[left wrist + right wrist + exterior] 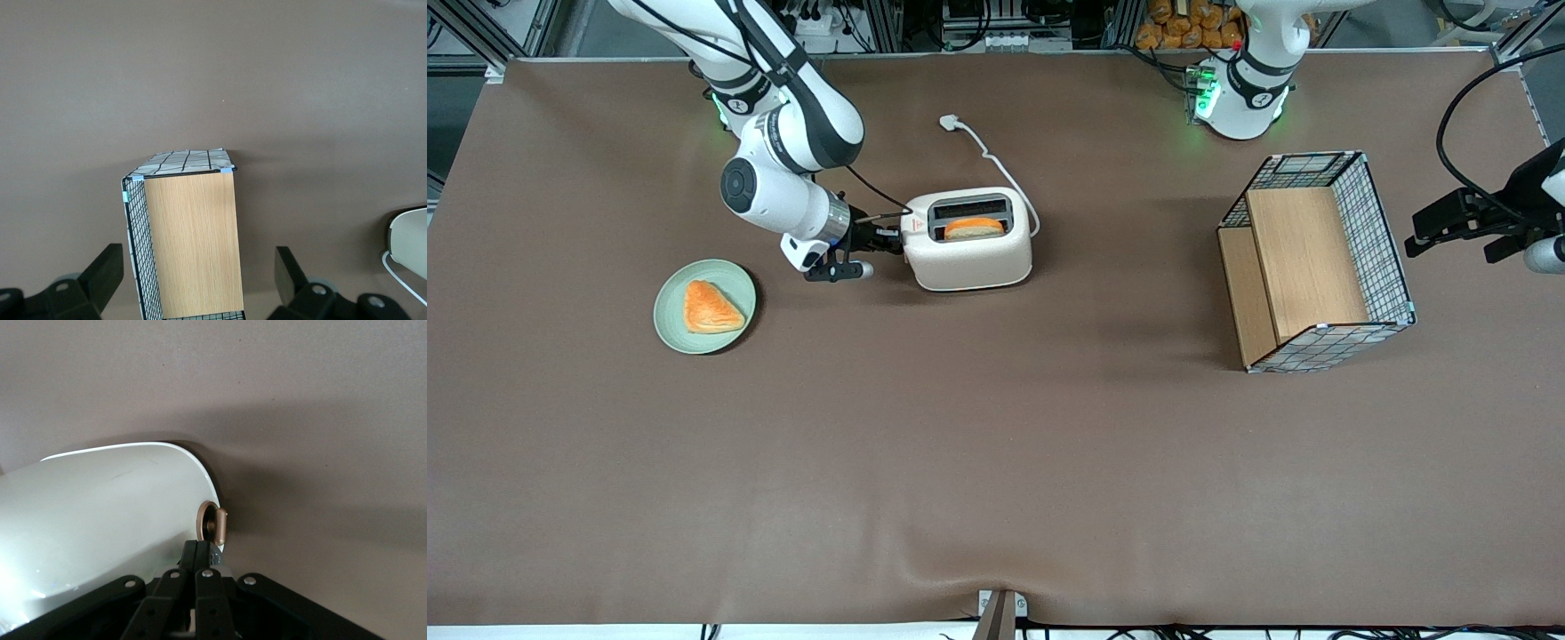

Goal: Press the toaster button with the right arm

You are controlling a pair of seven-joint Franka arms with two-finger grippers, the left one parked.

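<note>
Gripper (887, 242) at the toaster's (971, 258) narrow end, the end toward the working arm's side of the table, fingers (200, 563) pressed together with nothing between them, tips against the toaster's end wall. Just beside those tips in the right wrist view, a small round knob, the button (213, 523), brownish there, sticking out from the pale rounded wall. Up from the gripper, a silver wrist ring and the white jointed right arm (783, 169), black bands at the joints, reaching down from the table edge farthest from the front camera.

Toaster upright on the brown table (996, 462), cream-white, two slots on top, a slice of bread (974, 228) standing in the slot nearer the front camera, a small red triangle mark on top near the gripper's end. White cord (996, 164) running from the toaster away from the front camera, plug lying flat on the table.

Near the gripper, a little closer to the front camera, a pale green plate (667, 311) with an orange triangular pastry (710, 308) on it. Toward the parked arm's end, a wire-mesh basket (1383, 240) with wooden panels inside, well apart from the toaster
</note>
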